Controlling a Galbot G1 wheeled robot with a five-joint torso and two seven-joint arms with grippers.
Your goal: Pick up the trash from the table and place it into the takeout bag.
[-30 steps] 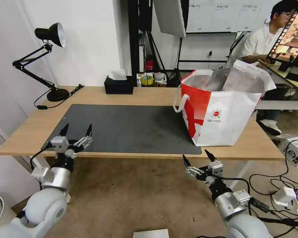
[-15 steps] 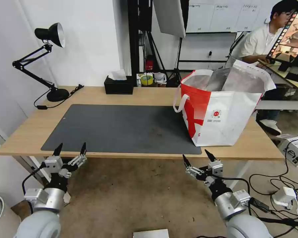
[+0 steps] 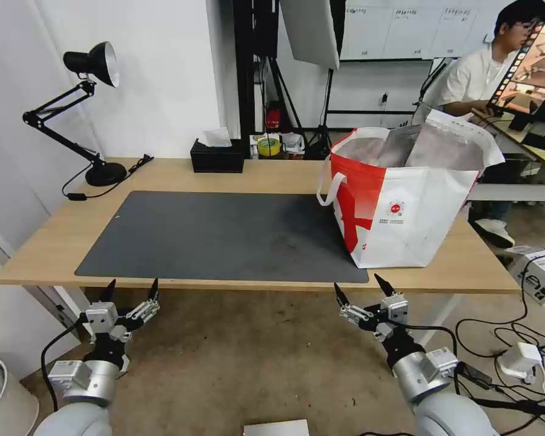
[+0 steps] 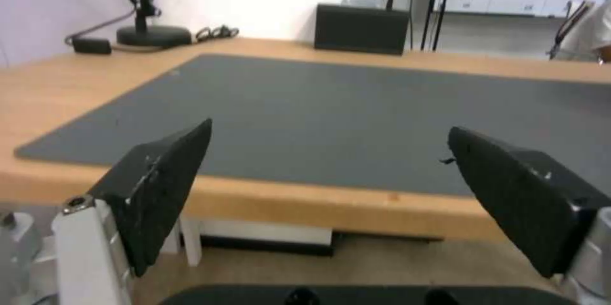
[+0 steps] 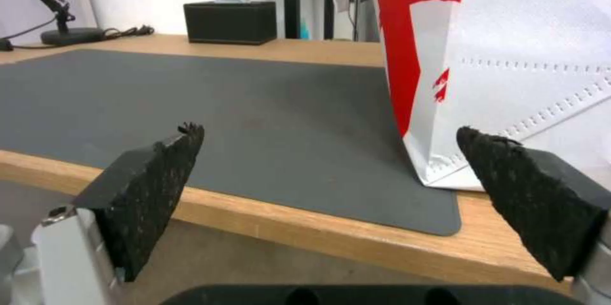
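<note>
I have both claws released and empty in front of the surface's (image 3: 54,242) front edge: left claw (image 3: 130,289) at lower left of the head view, right claw (image 3: 357,290) lower centre-right. The takeout bag (image 3: 418,212) stands upright at right, just overlapping the mat's right edge. Moving either arm carelessly could clip the edge or topple the bag.
</note>
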